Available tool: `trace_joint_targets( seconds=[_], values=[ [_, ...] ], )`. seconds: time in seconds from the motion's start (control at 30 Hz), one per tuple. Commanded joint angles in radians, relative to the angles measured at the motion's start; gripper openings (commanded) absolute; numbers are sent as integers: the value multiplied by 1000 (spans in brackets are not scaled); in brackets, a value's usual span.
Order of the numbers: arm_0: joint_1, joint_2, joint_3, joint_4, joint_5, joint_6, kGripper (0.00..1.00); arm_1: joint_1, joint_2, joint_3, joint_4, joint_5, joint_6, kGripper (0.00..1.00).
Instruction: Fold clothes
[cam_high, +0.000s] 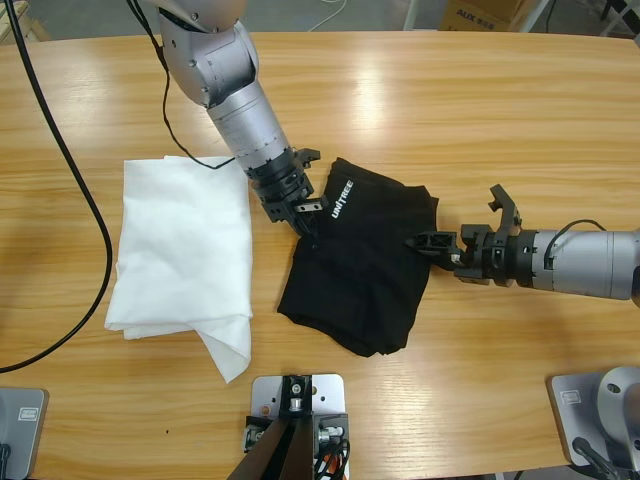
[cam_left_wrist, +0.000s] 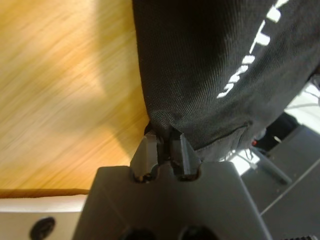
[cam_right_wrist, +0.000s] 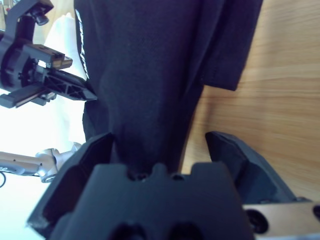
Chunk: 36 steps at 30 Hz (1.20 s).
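Note:
The black T-shirt (cam_high: 365, 265) lies folded in the middle of the table, its white UNITREE lettering (cam_high: 342, 200) near its upper left edge. My left gripper (cam_high: 308, 222) reaches down from the upper left and is shut on the shirt's left edge. In the left wrist view its jaws pinch a fold of the black fabric (cam_left_wrist: 200, 60) at the gripper (cam_left_wrist: 162, 142). My right gripper (cam_high: 452, 216) comes in from the right at the shirt's right edge. It is open, and in the right wrist view the shirt (cam_right_wrist: 150, 65) lies between the spread jaws of the gripper (cam_right_wrist: 160, 140).
A white garment (cam_high: 180, 255) lies flat to the left of the shirt, close to the left arm. A black cable (cam_high: 60, 150) curves across the table's left end. Bare wooden table (cam_high: 480, 110) stretches behind and to the right.

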Motion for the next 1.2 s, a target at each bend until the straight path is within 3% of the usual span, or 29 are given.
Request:
trace_joint_targets(
  seconds=[0.03,0.13,0.2,0.23,0.3,0.4,0.5,0.77,0.93,1.2],
  values=[
    [36,-194,209,-87,93,63,673,-9,101,34,19,1,-18,821],
    [39,-279,257,-88,133,58,773,-9,108,34,15,3,-28,821],
    [37,-342,297,-125,147,30,953,-9,103,34,15,5,-36,821],
    [35,-380,341,-183,160,0,979,-9,100,34,15,6,-38,821],
    [41,-442,472,-344,162,-59,1000,-4,92,34,18,7,-41,821],
    [58,-500,769,-714,116,-165,1000,2,82,34,21,7,-43,821],
    [57,-465,918,-954,43,-213,1000,7,71,34,27,7,-44,821],
    [75,-315,844,-1042,-130,-265,1000,7,93,34,18,5,-45,821],
    [108,-243,870,-1087,-209,-237,993,7,106,34,13,5,-44,821],
    [100,-215,846,-1122,-235,-252,789,6,123,34,2,5,-44,821]
  ],
)
